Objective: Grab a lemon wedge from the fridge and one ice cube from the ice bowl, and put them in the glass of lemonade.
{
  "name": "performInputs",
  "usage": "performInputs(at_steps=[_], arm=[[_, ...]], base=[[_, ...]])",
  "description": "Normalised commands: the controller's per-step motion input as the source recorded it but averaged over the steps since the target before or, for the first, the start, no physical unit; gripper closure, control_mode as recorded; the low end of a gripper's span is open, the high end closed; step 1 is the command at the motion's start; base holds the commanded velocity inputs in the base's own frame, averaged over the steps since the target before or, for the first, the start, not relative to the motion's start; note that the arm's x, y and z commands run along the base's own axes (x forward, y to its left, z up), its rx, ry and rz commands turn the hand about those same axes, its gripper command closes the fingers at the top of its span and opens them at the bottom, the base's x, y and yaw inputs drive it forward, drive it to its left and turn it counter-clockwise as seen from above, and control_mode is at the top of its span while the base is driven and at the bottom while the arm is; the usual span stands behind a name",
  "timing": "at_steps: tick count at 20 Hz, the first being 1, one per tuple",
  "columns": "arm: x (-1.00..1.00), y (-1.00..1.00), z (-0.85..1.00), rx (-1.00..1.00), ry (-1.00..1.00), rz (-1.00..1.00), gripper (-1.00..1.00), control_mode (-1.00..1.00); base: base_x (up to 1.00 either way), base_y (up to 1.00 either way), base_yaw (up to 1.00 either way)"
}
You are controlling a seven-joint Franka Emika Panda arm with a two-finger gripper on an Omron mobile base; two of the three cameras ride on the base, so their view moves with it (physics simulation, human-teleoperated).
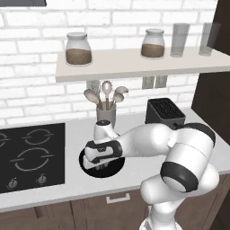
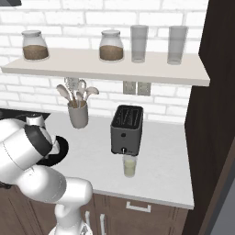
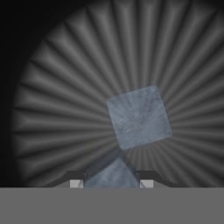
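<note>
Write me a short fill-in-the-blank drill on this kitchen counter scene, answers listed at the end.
The tool is lowered into the black ice ____.
Two grey-blue ice ____ lie inside it, one between the tool's fingertips.
The glass of lemonade stands in front of the ____.
The utensil holder stands ____ the shelf.

Answers: bowl; cubes; toaster; below

A white brick wall [image 1: 36, 67] backs a pale grey worktop [image 2: 160, 165], and a long pale shelf [image 2: 114, 66] on it carries two lidded jars [image 2: 111, 46] of brown stuff and two tall clear grey glasses [image 2: 139, 43]. Below the shelf sit a double wall socket [image 2: 137, 87], a grey utensil pot [image 2: 78, 114] with wooden spoons, a dark toaster [image 2: 126, 129] and, at the left, a black stove top [image 1: 29, 155] set into the worktop. Dark wood cabinet fronts [image 2: 137, 215] with pale handles run under the worktop, and a tall dark wood panel [image 2: 215, 114] closes the right side.
</note>
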Motion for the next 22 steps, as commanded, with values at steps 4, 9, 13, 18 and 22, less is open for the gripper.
performInputs(at_steps=[4, 9, 13, 18, 22], arm=[[-0.01, 0.00, 0.00, -0.01, 0.00, 0.00, 1.00, -1.00], [-0.22, 0.03, 0.15, -0.04, -0.03, 0.00, 1.00, -1.00], [-0.33, 0.01, 0.76, -0.05, -0.12, 0.00, 1.00, -1.00], [-0.22, 0.01, 0.96, -0.08, -0.11, 0.00, 1.00, -1.00], [-0.02, 0.00, 0.70, -0.05, -0.08, 0.00, 1.00, -1.00]], base=[[0.00, 0.00, 0.00], [0.00, 0.00, 0.00], [0.00, 0.00, 0.00], [0.00, 0.00, 0.00], [0.00, 0.00, 0.00]])
